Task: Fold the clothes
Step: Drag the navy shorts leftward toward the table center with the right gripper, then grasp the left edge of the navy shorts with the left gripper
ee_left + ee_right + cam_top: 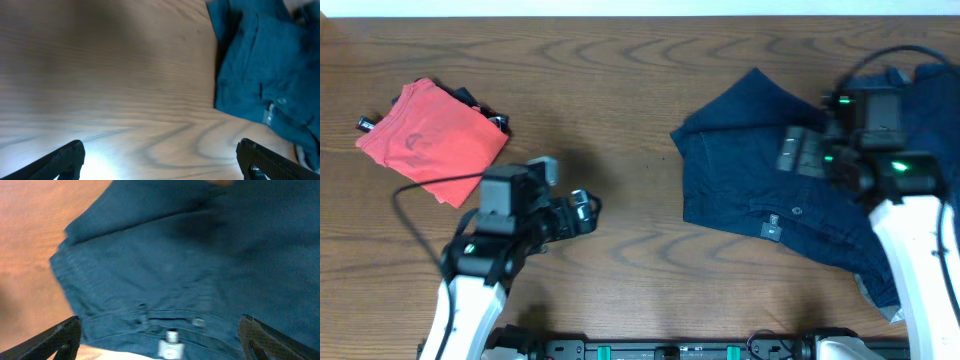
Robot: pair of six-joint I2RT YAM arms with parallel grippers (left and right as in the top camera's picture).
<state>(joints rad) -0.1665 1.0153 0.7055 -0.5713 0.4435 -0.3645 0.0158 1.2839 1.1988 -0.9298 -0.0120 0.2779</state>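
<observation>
Overhead: found evenly and moderately lit, sharp across most of the frame. Noted a soft, diffuse shadow on the counter (620, 250) at centre-left and a pale, washed-out strip along the top edge. Left wrist: found dim toward the upper left, with strong white glare on the wood at the lower left; grain soft, dark shapes in both bottom corners out of focus. Right wrist: found blurred throughout; clothes (190, 255) smeared, stitching indistinct, with deeper shading at upper centre.
</observation>
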